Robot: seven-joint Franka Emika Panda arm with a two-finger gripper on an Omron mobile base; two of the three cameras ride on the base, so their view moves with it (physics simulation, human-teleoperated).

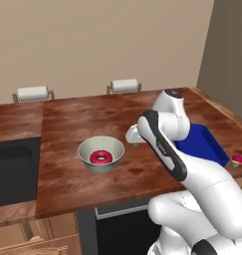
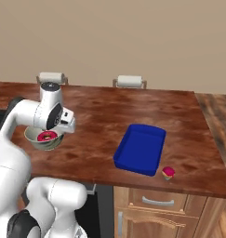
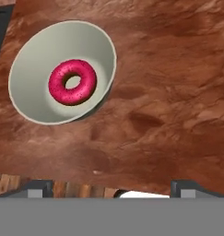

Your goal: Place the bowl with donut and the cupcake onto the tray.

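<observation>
The pale grey-green bowl stands on the wooden counter with the pink-iced donut lying in it. My gripper hovers above the counter just right of the bowl, open, with nothing between its fingertips. The blue tray lies further right, partly hidden by my arm in the left base view. Beside the tray's near right corner, close to the counter's front edge, sits the small cupcake.
A dark sink is set into the counter at the left. Two chair backs stand behind the counter's far edge. Bare wood lies between bowl and tray. Drawers sit below the counter front.
</observation>
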